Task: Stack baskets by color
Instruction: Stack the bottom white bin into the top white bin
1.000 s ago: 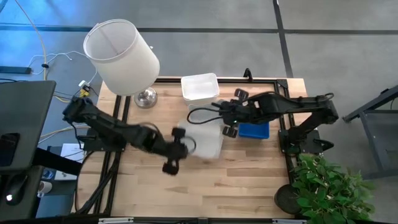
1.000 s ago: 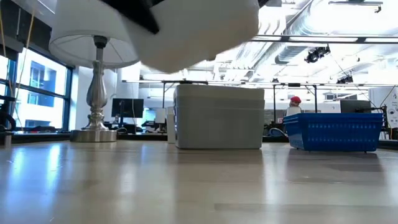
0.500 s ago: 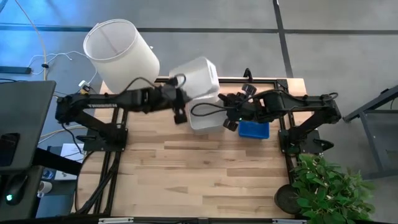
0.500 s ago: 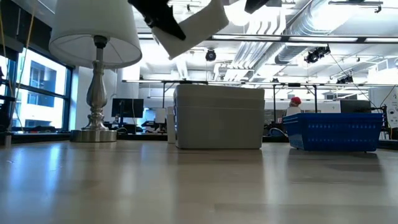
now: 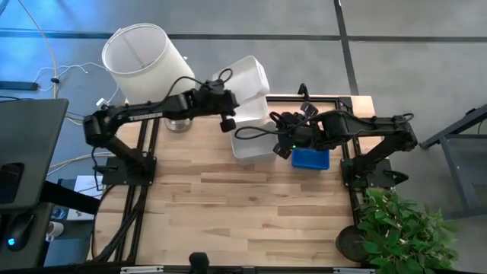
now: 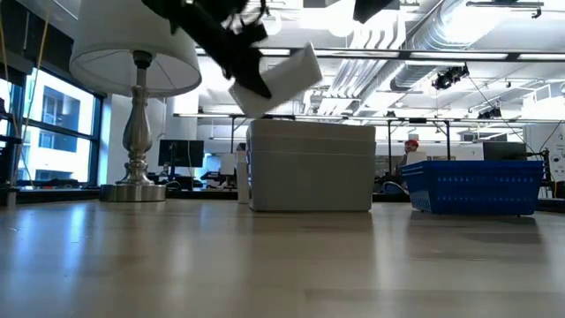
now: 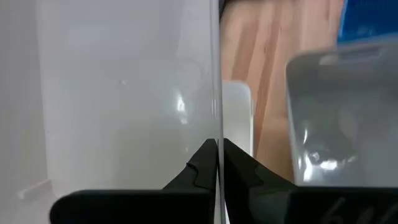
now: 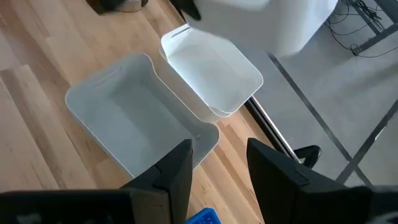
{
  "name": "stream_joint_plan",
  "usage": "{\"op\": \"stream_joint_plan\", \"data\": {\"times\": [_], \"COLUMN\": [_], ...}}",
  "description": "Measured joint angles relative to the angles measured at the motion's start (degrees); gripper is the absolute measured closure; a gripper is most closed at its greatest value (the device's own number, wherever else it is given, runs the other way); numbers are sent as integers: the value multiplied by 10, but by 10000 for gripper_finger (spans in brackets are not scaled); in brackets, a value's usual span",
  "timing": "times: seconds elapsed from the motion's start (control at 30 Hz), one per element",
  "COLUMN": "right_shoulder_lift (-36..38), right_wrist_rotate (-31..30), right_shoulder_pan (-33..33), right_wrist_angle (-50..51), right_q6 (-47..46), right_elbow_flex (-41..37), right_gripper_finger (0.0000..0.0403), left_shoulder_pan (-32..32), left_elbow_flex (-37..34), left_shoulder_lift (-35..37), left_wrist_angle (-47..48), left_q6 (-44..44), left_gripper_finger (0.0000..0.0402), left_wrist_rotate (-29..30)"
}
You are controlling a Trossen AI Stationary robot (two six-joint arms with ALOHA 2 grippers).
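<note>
A grey basket and a white basket sit below my jaws. My left gripper (image 5: 226, 114) pinches the wall of a tilted white basket (image 5: 245, 82) in the air above them. My right gripper (image 5: 283, 137) hovers parted over the nearer basket (image 5: 253, 146), blue basket (image 5: 312, 160) beside it.

The near half of the light wooden table (image 5: 228, 213) lies open from edge to edge. The far side is crowded: a large white cylindrical lampshade (image 5: 148, 68) on a silver lamp base (image 6: 134, 190) fills the far left corner, a grey and a white plastic basket (image 5: 253, 141) stand mid-table with a bright blue slotted basket (image 5: 310, 160) just to their right. Above them the left gripper (image 5: 226, 114) holds a tilted white basket (image 5: 247, 80), and the right gripper (image 5: 280, 143) hovers with fingers parted over the grey and white baskets.
</note>
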State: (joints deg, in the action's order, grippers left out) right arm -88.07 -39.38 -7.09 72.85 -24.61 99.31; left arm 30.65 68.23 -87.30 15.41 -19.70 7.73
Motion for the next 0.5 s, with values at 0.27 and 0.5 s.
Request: {"op": "stream_joint_plan", "data": {"times": [0.27,0.5], "right_shoulder_lift": [0,0], "right_wrist_rotate": [4,4], "right_shoulder_pan": [0,0], "right_wrist_angle": [22,48], "right_q6": [-7,-26], "right_elbow_flex": [0,0], "right_gripper_finger": [265,265], "left_shoulder_pan": [13,13], "left_elbow_flex": [43,119], "left_shoulder_lift": [-89,-139], "left_wrist_angle": [38,154], "left_q6": [-30,-26], "left_gripper_finger": [401,401], "left_wrist_rotate": [-2,-4]}}
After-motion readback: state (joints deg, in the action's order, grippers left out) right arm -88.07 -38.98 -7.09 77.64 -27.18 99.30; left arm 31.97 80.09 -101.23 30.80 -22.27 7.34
